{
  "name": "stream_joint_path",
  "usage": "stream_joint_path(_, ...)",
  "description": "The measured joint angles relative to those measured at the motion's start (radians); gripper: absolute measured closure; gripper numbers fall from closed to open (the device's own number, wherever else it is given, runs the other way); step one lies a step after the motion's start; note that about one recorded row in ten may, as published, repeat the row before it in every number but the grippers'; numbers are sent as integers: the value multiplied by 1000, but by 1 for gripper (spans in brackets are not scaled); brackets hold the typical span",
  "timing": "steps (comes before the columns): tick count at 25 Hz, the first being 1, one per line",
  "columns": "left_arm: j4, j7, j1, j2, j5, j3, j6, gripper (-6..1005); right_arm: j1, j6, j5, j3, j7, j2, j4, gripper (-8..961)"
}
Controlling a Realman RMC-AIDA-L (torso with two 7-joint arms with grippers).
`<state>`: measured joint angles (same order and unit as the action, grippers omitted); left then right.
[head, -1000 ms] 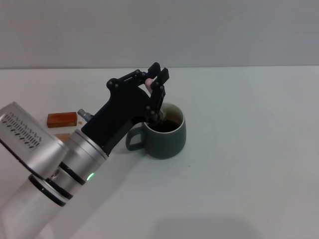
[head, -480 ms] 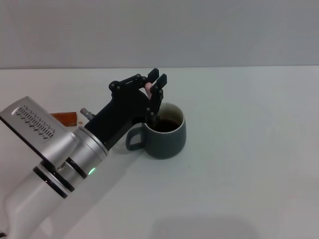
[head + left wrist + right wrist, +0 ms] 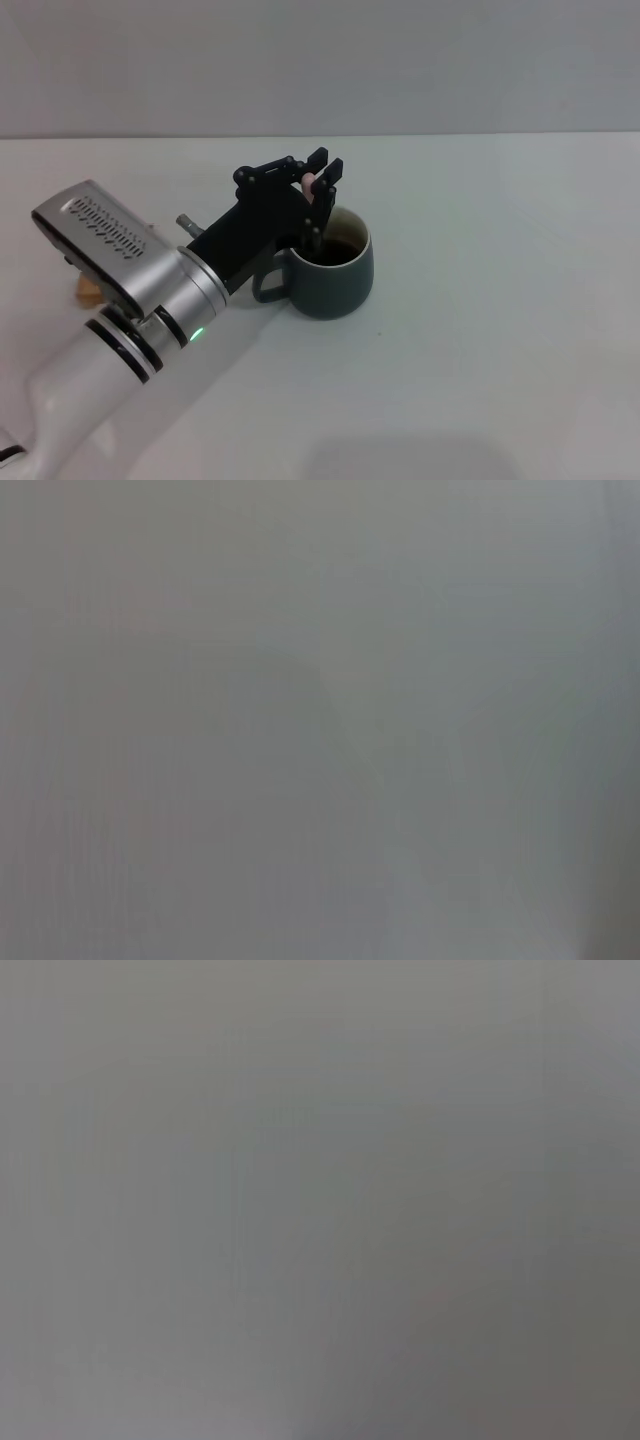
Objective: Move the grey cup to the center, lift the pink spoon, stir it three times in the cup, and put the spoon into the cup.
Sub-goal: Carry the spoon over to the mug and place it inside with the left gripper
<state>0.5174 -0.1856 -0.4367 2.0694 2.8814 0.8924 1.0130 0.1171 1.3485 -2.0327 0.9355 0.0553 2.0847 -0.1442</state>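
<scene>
The grey cup (image 3: 335, 275) stands near the middle of the white table, handle toward my left arm, with dark liquid inside. My left gripper (image 3: 315, 205) reaches over the cup's near-left rim, shut on the pink spoon (image 3: 309, 180). Only the spoon's pink handle end shows between the fingers; its bowl is hidden behind the fingers at the cup's inside. The right gripper is out of view. Both wrist views show only flat grey.
A light wooden block (image 3: 88, 291) peeks out behind my left arm at the left. The table's far edge meets a grey wall. My left arm crosses the lower left of the head view.
My left arm has swung rightward and the gripper shifted slightly right and down over the cup's rim with the spoon. The reddish-brown block is now hidden behind the arm.
</scene>
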Motion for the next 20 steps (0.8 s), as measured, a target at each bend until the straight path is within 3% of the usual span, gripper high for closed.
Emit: stream_joint_path(20,14,-9,-46,8,-1,-57,-22,855,12,-8,-3,-13,-1,0,0,955)
